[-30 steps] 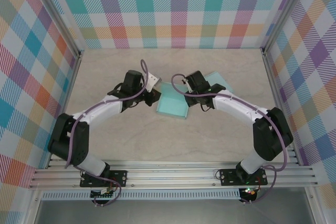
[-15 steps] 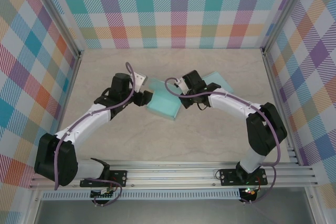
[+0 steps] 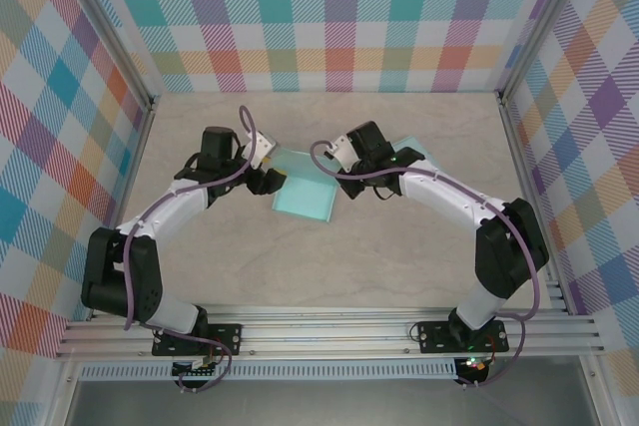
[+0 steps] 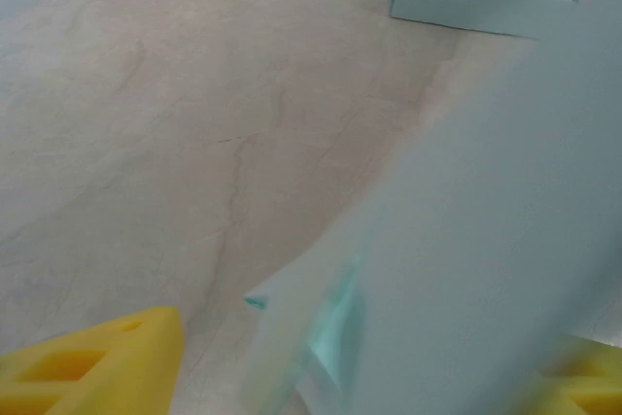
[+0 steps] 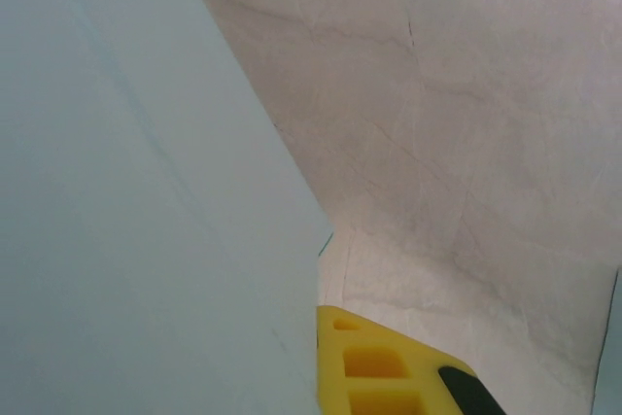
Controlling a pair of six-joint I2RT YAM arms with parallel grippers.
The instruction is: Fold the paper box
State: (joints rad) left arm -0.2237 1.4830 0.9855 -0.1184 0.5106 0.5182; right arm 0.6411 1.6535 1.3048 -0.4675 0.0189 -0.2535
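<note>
Pale marbled tabletop (image 3: 329,266), partly folded mint-teal paper box (image 3: 305,197) at centre.

a pale marbled table (image 3: 329,266) with faint veins fills the middle of the overhead view, and its marbled surface also shows in the left wrist view (image 4: 146,143) and the right wrist view (image 5: 466,143). plaid walls in teal, orange, purple and yellow close it in: the back wall (image 3: 329,17) at 12 o'clock, the left wall (image 3: 50,147) at 9 o'clock, the right wall (image 3: 594,147) at 3 o'clock. slanted aluminium posts (image 3: 105,27) stand in the corners at 11 and 1 o'clock. a ribbed aluminium rail (image 3: 329,331) runs across at 6 o'clock, with a grey strip (image 3: 329,401) below it.
</note>
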